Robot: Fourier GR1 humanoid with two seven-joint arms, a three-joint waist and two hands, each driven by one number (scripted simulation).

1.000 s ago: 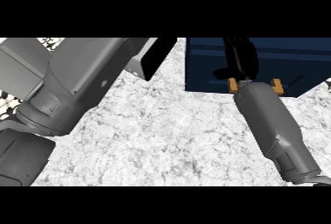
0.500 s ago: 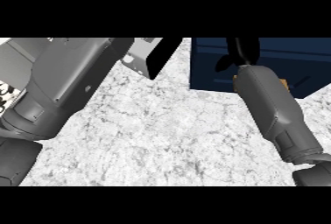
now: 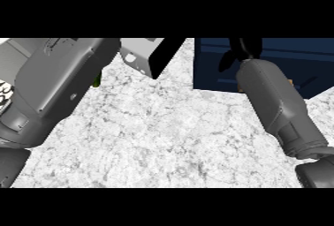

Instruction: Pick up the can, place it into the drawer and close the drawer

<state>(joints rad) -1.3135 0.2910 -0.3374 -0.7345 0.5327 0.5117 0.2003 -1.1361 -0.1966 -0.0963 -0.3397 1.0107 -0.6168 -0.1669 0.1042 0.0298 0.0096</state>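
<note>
No can shows in the head view. The dark blue drawer (image 3: 306, 55) fills the upper right, next to the white marble counter (image 3: 169, 132). My right forearm runs up from the lower right, and my right hand (image 3: 236, 52) shows as black fingers over the drawer, cut off by the picture's top edge. Whatever is inside that hand is hidden. My left forearm covers the left side. A grey and black object stands at the top centre, just left of the drawer.
A small green sliver (image 3: 98, 80) peeks out beside my left forearm, mostly hidden. A black-and-white patterned patch (image 3: 5, 90) lies at the far left edge. The marble counter stretches between the two forearms.
The right forearm has pushed farther up the view. The right hand has gone deeper over the drawer, so less of the drawer's orange handle shows. The left wrist has moved left.
</note>
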